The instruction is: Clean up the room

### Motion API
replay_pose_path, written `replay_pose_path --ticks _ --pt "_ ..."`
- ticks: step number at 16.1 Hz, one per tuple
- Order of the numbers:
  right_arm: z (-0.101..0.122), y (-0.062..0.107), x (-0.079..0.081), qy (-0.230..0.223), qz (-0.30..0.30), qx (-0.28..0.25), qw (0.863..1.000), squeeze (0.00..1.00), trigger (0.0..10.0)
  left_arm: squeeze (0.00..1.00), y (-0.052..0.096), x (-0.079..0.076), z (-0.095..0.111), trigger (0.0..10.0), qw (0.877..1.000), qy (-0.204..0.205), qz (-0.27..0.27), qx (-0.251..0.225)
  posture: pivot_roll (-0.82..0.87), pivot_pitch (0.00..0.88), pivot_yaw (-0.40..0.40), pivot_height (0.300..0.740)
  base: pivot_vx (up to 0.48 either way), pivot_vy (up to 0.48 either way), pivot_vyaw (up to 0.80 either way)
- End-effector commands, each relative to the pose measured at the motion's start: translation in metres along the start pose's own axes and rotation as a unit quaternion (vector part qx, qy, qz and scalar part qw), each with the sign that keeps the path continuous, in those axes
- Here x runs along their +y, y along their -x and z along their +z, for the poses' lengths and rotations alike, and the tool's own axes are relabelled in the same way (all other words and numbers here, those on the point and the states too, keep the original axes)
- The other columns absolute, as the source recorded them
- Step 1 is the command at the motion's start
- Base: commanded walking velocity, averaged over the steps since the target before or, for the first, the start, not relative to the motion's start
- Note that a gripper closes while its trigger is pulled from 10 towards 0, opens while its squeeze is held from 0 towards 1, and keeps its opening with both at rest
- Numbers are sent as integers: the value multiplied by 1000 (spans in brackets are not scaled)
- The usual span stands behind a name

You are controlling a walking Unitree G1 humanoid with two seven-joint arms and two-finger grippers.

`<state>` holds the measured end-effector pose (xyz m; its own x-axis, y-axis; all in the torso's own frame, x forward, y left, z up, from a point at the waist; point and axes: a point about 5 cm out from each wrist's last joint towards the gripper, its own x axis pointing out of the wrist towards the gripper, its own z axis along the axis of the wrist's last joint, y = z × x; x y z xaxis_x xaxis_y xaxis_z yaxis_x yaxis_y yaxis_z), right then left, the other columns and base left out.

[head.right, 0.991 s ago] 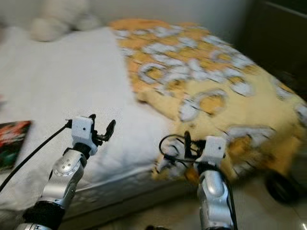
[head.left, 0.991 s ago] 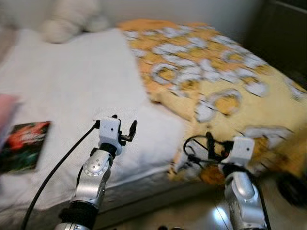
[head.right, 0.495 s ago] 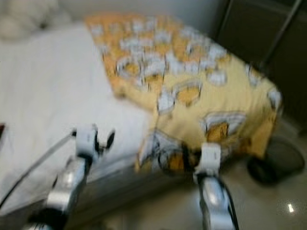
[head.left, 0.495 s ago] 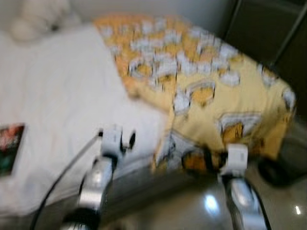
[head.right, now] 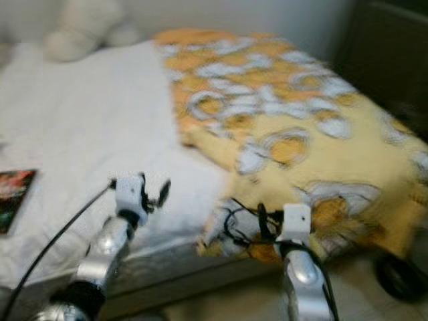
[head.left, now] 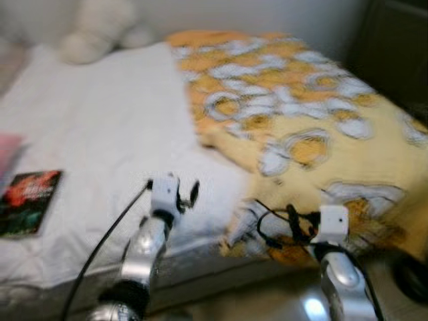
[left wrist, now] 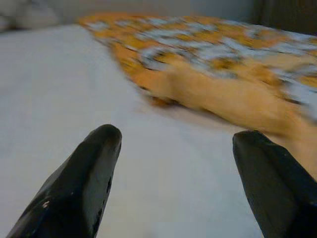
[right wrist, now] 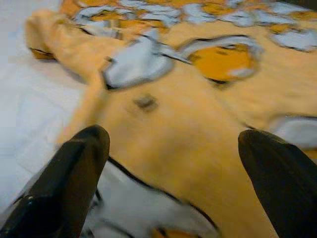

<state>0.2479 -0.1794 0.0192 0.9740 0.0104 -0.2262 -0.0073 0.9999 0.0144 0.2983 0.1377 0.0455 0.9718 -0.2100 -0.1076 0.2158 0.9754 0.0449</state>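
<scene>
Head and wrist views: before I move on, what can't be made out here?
- Book cover: blurred in the eye views; title unreadable.
- White plush shape at the bed's head: blurred and cut by the top edge; kind unclear.
- Dark round thing on the floor: blurred, cut by the frame edge.
- Yellow blanket print: motion blur smears the pattern's detail.

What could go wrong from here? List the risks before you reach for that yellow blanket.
The yellow blanket hangs over the bed's edge right beside the open right gripper; a pull could drag it onto the floor. The views are blurred, so a grasp aimed now may miss. The book lies near the mattress edge and could slide off if the white sheet is tugged by the left gripper.
</scene>
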Motion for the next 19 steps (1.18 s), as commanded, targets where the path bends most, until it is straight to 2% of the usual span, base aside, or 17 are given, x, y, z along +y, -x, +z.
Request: replay_pose_path --ticks 1,4,5,6,7,8,10,11,13,14,15,17,19 --pt "-5 4 -3 1 -3 7 1000 0 10000 0 -4 -4 -3 10000 1000 -3 -2 14 54 0 -24 740 0 0 0" --pt "-4 8 -4 7 -5 0 1000 0 10000 0 -16 -9 8 10000 1000 5 -22 -6 31 0 -9 740 0 0 0" --pt "-6 10 -5 5 -13 1 1000 0 10000 0 -25 -14 19 10000 999 0 -36 -23 19 0 -6 740 0 0 0" --pt "-8 15 -5 0 -19 0 1000 0 10000 0 -39 -24 41 10000 997 -4 -60 -56 -3 0 7 740 0 0 0" --pt "-11 21 -4 -6 -23 0 1000 0 10000 0 -53 -42 61 10000 993 2 -91 -70 -18 0 20 740 0 0 0" --pt "-15 28 -4 -17 -30 6 999 0 10000 0 -60 -55 65 10000 992 4 -113 -56 -38 0 29 740 0 0 0" --pt "-20 40 -5 -30 -38 13 999 0 10000 0 -62 -66 59 10000 993 7 -119 -26 -73 0 40 740 0 0 0" --pt "-25 52 -5 -29 -37 22 999 0 10000 0 -59 -72 49 10000 993 -2 -115 -6 -90 11 39 740 0 0 0" --pt "-32 76 -3 2 -18 39 999 0 10000 0 -54 -87 45 10000 991 -65 -113 -28 -147 72 42 740 0 0 0" --pt "-32 82 -3 10 -12 42 999 0 10000 0 -53 -89 40 10000 991 -69 -112 -14 -176 105 35 740 0 0 0" --pt "-34 97 -4 27 0 56 998 0 10000 0 -49 -86 19 10000 993 -50 -83 68 -202 135 17 740 0 0 0" --pt "-33 106 -5 19 -9 66 998 0 10000 0 -50 -78 14 10000 994 -26 -44 100 -214 151 3 740 0 0 0" --pt "-33 115 -5 16 -12 76 997 0 10000 0 -50 -68 13 10000 994 -21 -7 105 -213 175 -14 740 0 0 0"
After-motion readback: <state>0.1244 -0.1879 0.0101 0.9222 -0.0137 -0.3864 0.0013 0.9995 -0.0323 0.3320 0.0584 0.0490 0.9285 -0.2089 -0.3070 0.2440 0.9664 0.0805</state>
